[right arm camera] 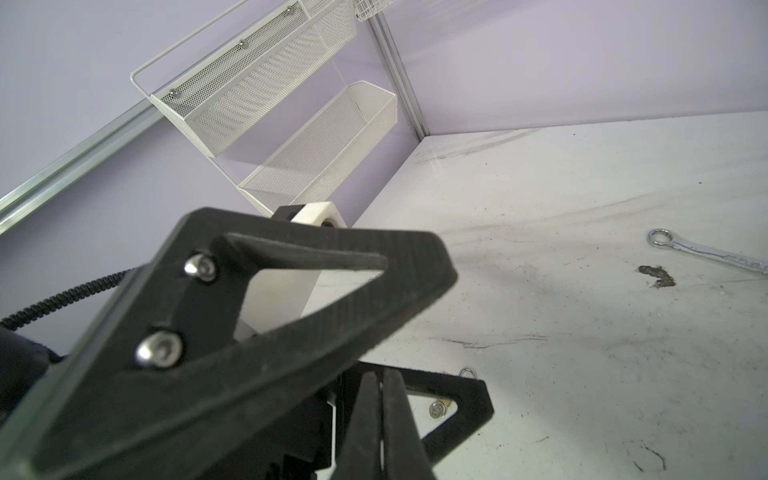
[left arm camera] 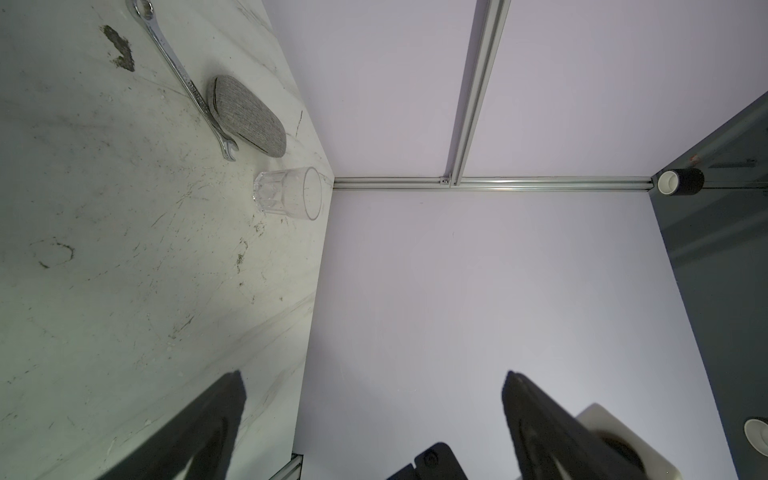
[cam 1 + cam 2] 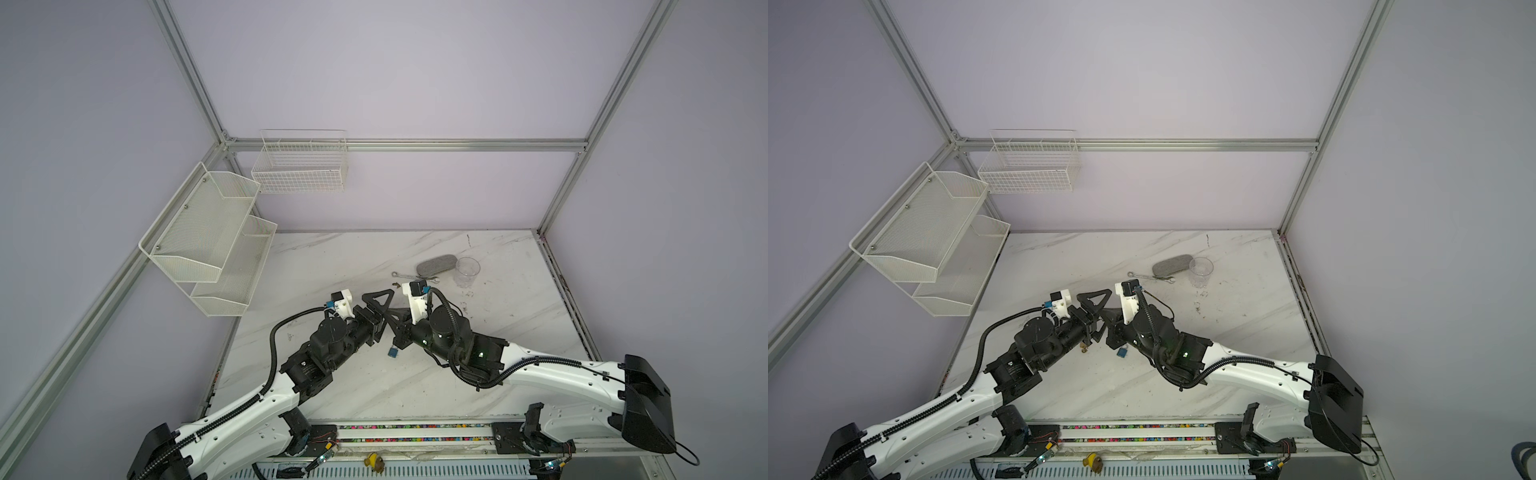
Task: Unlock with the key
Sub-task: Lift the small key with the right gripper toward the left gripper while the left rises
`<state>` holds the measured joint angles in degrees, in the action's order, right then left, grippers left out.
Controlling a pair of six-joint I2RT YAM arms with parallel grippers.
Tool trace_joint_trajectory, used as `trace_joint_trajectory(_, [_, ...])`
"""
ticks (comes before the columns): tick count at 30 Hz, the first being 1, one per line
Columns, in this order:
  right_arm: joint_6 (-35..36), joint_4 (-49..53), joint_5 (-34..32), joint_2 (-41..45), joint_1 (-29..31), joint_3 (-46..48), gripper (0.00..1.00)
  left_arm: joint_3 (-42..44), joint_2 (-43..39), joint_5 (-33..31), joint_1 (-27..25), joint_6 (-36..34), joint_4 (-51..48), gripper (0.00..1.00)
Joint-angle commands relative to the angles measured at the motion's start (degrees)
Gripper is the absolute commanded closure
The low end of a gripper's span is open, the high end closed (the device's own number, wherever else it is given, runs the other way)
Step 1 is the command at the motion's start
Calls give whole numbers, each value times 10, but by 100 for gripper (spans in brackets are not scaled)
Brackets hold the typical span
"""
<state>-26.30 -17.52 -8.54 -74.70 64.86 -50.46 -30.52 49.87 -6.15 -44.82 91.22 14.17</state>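
Left gripper (image 2: 373, 376): jaws stand wide apart, nothing between them. Right gripper (image 1: 380, 374): jaws pressed together, no object seen in them. Blue padlock (image 3: 392, 352) lies on the marble table (image 3: 340, 257), just beside the right gripper's base on the near side, not gripped. Small brass key (image 3: 1084, 348) lies on the table under the left gripper's lower finger, apart from the padlock.

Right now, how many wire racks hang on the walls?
2. A two-tier mesh rack on the left wall; a wire basket on the back rail. None looks hidden.
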Motion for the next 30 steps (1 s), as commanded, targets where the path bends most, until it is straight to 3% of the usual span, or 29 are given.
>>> trace_joint_trajectory(1, [-6,-26,-1,2,-1,11,100,-24,-14,-17,-4,6,31,9])
trace_joint_trajectory(12, [-3,-23,-11,23,-1,24,100,-9,-26,-37,-4,10,25,32])
trace_joint_trajectory(25, [1,-22,-24,36,-1,18,100,-9,-32,-55,-4,10,-9,68])
trace_joint_trajectory(30, [4,-23,-25,39,-1,15,100,-14,-25,-51,-4,7,-9,73])
